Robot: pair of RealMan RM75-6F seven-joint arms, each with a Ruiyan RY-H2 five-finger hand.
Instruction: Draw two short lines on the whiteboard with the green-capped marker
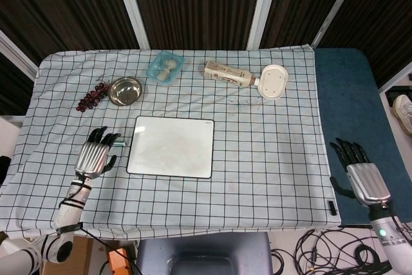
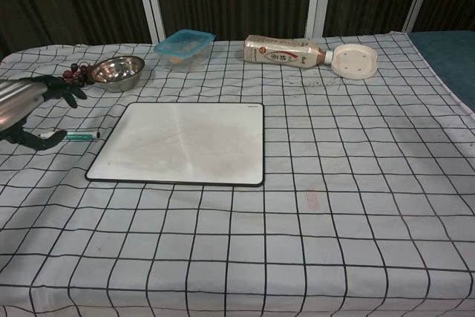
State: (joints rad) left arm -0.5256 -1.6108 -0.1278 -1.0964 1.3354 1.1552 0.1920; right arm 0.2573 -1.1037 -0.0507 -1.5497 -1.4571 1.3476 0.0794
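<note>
The whiteboard (image 1: pixel 172 146) (image 2: pixel 182 142) lies flat in the middle of the checked cloth, its surface blank. The green-capped marker (image 1: pixel 120 142) (image 2: pixel 82 136) lies just left of the board, mostly covered by my left hand in the head view. My left hand (image 1: pixel 94 154) (image 2: pixel 30 98) hovers over the marker with fingers spread and holds nothing. My right hand (image 1: pixel 360 175) is open too, far off to the right over the blue surface beside the table, outside the chest view.
At the back stand a steel bowl (image 1: pixel 125 90), a bunch of grapes (image 1: pixel 90 97), a blue tub (image 1: pixel 165 67), a lying bottle (image 1: pixel 227 74) and a white dish (image 1: pixel 273 81). The blue surface (image 1: pixel 351 120) borders the table's right edge.
</note>
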